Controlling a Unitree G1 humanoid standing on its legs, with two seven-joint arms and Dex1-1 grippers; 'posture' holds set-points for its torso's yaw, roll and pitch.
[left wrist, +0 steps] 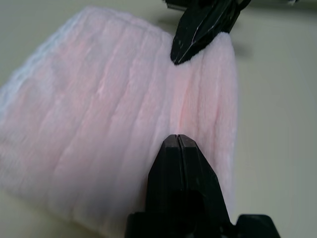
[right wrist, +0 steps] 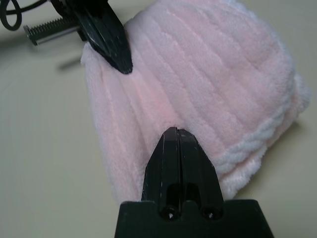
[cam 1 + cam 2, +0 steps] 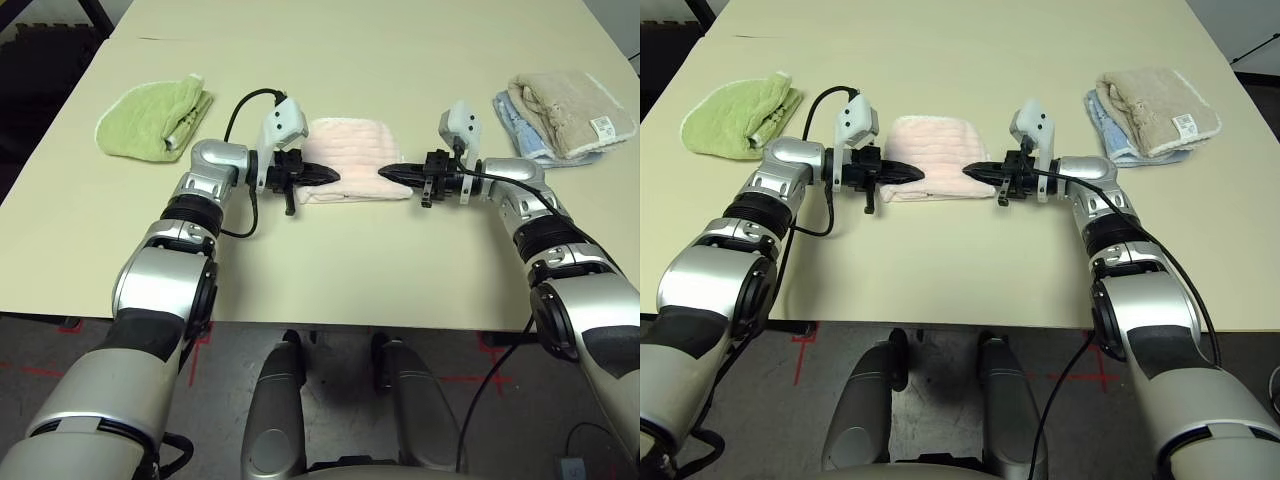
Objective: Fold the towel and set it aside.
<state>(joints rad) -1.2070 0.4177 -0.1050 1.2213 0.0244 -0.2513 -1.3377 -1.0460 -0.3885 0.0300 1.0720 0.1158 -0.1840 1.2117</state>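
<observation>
Now the pink towel (image 3: 348,160) lies in the middle of the worktop (image 3: 330,60), already folded into a small thick bundle. The left gripper (image 3: 328,176) comes in from one side and the right gripper (image 3: 388,174) from the other, and both sit over the near edge of the bundle. Their tips point at each other with a bit of towel between them. Each pair of fingers is pressed tight together, with no gap and no cloth between them, so neither one is holding the towel. They seem to be resting on it or just above it; I cannot tell which. My guess is that they are there to press the fold flat, or to get ready to slide the bundle away. The folding looks done, but the towel is not yet set to the side.

The towel is pale pink and fluffy, with soft ridges running across the top. A white wavy trim shows along one edge (image 2: 257,144), where the layers stack up. The fold along the near side looks round and puffy.

A green cloth (image 3: 155,118) lies well off to the robot's left. A beige towel (image 3: 565,110) sits on a light blue towel (image 3: 512,122) off to the right. Those may show where finished towels go.
</observation>
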